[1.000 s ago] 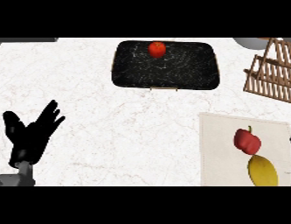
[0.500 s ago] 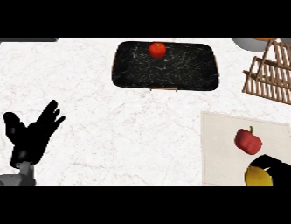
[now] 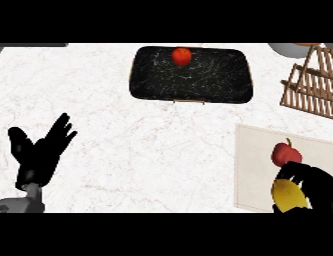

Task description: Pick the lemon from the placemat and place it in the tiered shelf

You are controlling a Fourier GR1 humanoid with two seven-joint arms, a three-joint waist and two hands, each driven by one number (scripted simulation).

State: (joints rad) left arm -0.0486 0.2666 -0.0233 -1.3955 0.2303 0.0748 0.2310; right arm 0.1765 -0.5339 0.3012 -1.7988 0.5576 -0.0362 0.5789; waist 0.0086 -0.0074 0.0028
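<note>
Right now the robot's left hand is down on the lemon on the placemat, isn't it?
Not the left. The head view shows the right hand at the lemon on the placemat. The left hand rests open at the lower left of the view, far from it.

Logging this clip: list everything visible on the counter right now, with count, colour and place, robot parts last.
Counter: one, white marble, fills the view.
Tray: one, black marbled, top centre.
Red fruit: one, on the tray's far edge.
Tiered shelf: one, wooden slats, upper right.
Bowl: one, grey, top right, partly hidden.
Placemat: one, beige, lower right.
Bell pepper: one, red, on the placemat.
Lemon: one, yellow, nearer than the bell pepper.
Left hand: black, open, resting lower left.
Right hand: black, fingers curled round the lemon.
</note>
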